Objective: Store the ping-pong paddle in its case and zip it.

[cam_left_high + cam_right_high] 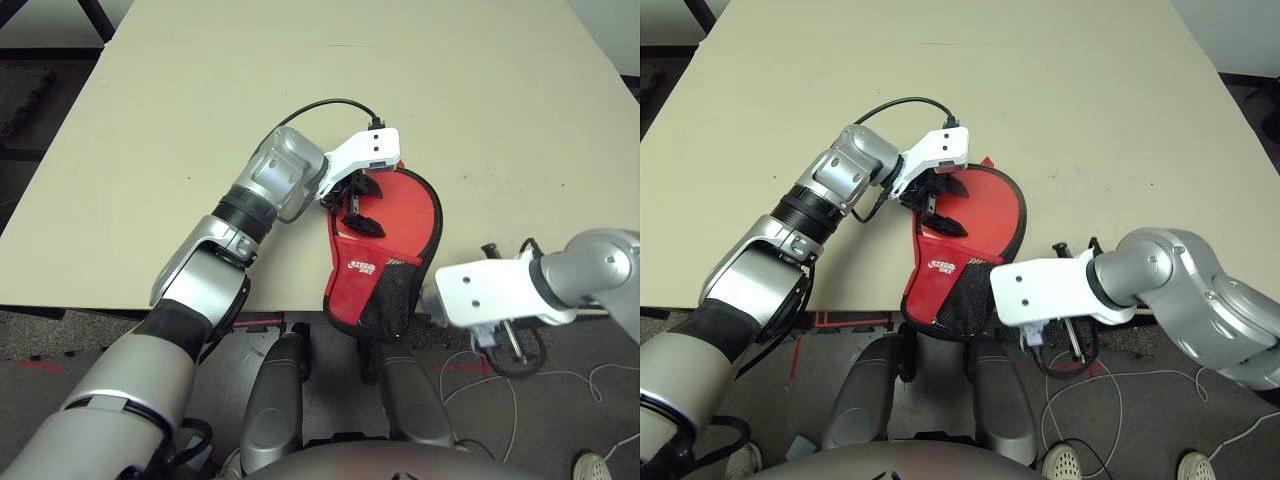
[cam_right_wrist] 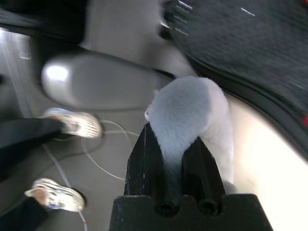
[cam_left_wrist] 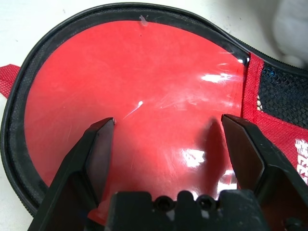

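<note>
The left end effector (image 1: 362, 204) hangs released, its black fingers (image 3: 98, 149) spread wide just over the round red face of the paddle-shaped red fabric case (image 1: 400, 235) with black zipper edging. The case lies closed at the near edge of the beige tabletop (image 1: 200, 100), its black mesh pocket (image 1: 385, 295) overhanging toward the robot. Beyond that edge, to the case's right, the right end effector (image 2: 169, 144) is clenched over the grey floor (image 2: 96, 159), near loose white cables (image 1: 590, 385) and a person's white shoes (image 2: 72, 122).
</note>
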{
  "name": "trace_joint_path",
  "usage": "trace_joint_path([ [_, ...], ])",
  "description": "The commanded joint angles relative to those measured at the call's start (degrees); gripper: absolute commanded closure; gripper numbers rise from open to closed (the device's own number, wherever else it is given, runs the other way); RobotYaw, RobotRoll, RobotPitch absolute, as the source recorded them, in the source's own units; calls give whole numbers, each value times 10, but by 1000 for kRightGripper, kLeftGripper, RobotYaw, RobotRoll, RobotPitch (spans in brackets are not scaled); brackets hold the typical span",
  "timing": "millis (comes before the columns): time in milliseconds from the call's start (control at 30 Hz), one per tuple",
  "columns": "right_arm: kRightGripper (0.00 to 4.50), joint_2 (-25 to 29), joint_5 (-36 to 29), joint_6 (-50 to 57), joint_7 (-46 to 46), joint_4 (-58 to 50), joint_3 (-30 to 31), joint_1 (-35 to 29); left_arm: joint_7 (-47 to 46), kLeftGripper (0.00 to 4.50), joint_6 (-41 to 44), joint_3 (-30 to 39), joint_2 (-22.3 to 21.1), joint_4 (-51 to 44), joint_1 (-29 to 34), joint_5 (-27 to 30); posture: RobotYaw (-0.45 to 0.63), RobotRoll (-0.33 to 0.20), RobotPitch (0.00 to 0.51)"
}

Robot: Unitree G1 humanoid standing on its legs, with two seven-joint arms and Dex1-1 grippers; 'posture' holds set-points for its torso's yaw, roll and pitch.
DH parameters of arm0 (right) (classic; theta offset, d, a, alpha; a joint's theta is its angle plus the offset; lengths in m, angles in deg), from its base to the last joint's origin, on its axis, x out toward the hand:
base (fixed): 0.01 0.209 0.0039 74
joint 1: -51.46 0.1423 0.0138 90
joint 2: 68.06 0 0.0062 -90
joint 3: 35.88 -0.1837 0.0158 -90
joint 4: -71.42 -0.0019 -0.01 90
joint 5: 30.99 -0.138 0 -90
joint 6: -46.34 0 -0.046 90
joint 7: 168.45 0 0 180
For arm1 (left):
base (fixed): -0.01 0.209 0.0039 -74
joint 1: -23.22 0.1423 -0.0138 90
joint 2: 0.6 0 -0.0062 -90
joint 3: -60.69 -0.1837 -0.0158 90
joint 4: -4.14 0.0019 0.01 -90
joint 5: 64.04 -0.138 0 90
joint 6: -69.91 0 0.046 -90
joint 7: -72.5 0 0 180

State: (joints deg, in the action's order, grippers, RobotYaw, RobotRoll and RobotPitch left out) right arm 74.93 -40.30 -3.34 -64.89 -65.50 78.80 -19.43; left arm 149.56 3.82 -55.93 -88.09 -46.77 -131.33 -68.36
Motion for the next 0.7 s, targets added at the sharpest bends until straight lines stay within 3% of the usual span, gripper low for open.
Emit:
trace_joint_path([
  [33,4366,4,-33,-18,-48,-21,31,-25,-27,0,18,-33,-5,60,29,-44,-90,0,311],
  [267,4366,2,-40,7,-54,-18,26,0,-29,0,19,-31,-4,60,29,-43,-85,0,310],
  [300,3622,5,-42,14,-55,-15,23,2,-29,0,19,-30,-4,58,30,-43,-84,0,309],
  [500,1428,65,-150,75,-109,32,-97,36,-22,0,30,-24,-18,24,41,-35,-73,0,303],
  [600,278,89,-202,111,-152,111,-141,114,-22,0,36,-19,-27,5,49,-30,-66,0,300],
  [633,15,79,-203,130,-152,162,-142,165,-25,0,37,-16,-31,-2,52,-28,-64,0,297],
  [700,15,58,-198,156,-140,232,-135,232,-31,0,41,-12,-34,-11,56,-25,-61,0,294],
])
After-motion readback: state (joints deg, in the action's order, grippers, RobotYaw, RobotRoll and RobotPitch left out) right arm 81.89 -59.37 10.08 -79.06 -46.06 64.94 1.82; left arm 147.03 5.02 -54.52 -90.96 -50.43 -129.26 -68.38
